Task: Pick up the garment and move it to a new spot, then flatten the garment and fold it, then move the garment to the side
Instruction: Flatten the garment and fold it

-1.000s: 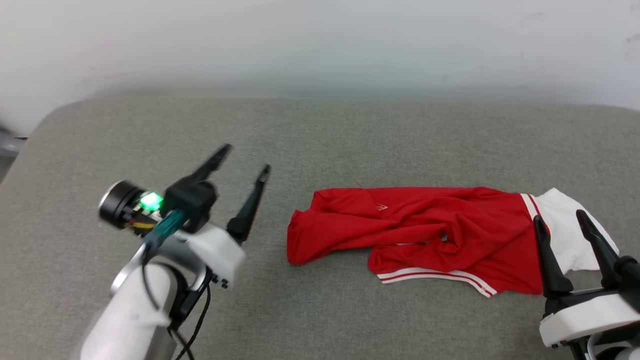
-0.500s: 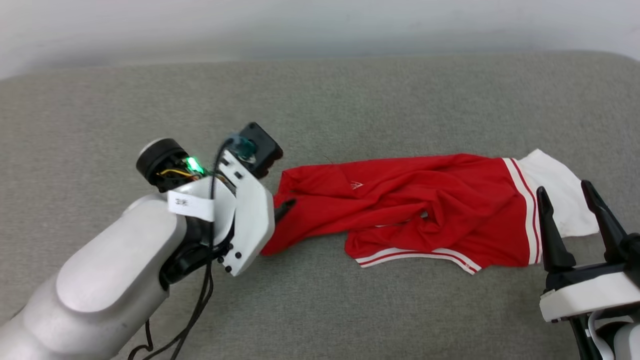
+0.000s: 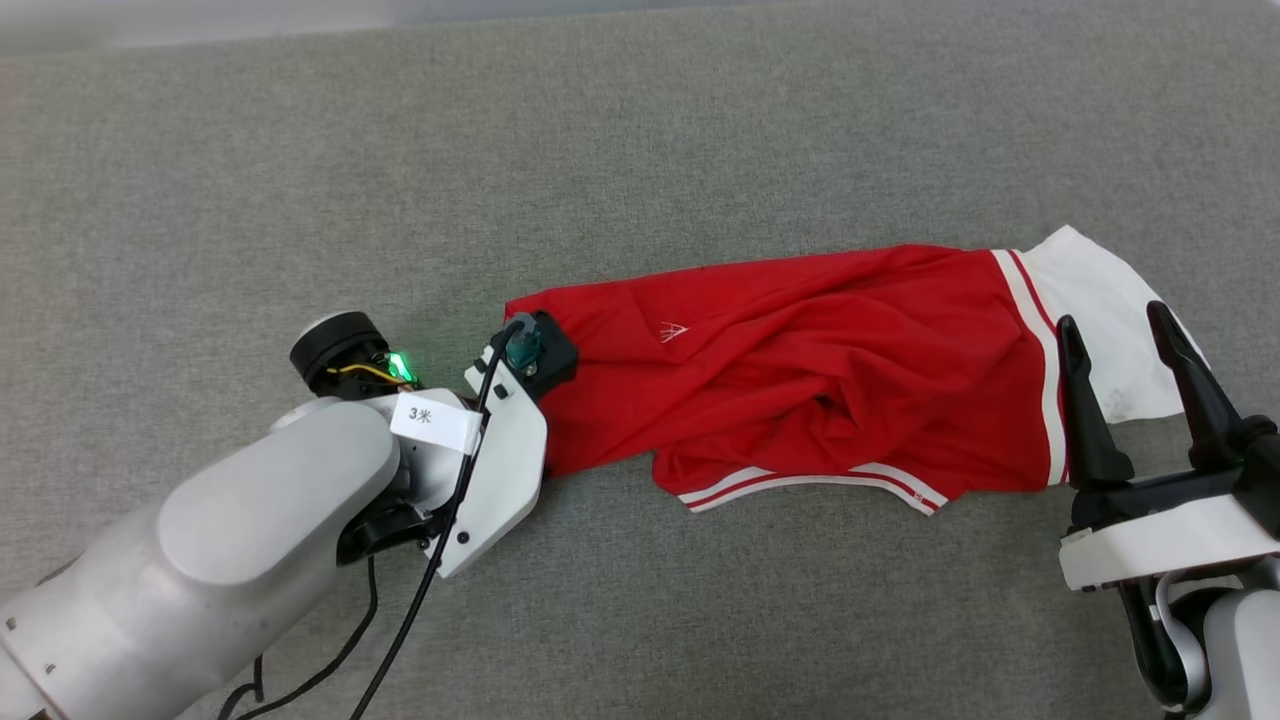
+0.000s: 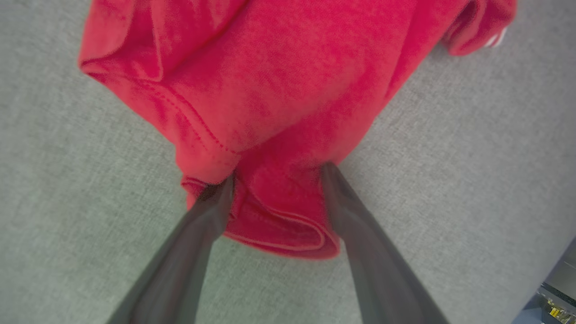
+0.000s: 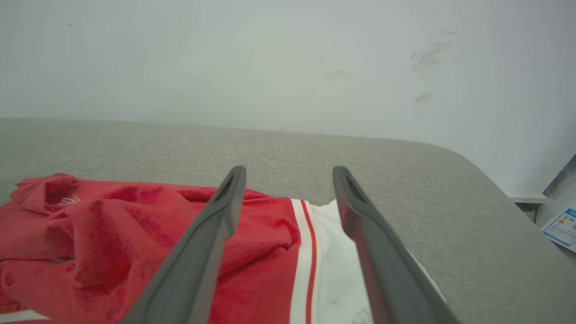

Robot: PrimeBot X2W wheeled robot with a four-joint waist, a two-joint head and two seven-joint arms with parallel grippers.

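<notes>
The garment (image 3: 800, 390), a red jersey with a white sleeve (image 3: 1090, 300) and red-and-white striped trim, lies crumpled lengthwise on the grey padded surface (image 3: 700, 150). My left wrist (image 3: 500, 440) hangs over the garment's left end and covers its own fingers in the head view. In the left wrist view, the left gripper (image 4: 276, 175) is open, its fingertips pressed down on either side of a folded red hem of the garment (image 4: 279, 67). My right gripper (image 3: 1110, 320) stands open at the white sleeve end, well above the garment (image 5: 112, 234), with nothing between its fingers (image 5: 289, 171).
The grey padded surface (image 5: 405, 189) runs back to a pale wall (image 5: 270, 67), and its rounded right corner drops off near a label (image 5: 560, 227). A black cable (image 3: 400, 620) trails from my left arm.
The head camera has tilted down. My left arm has swung right and down from open air to the garment's left end, fingers now astride its hem. The right gripper has moved a little and sunk lower.
</notes>
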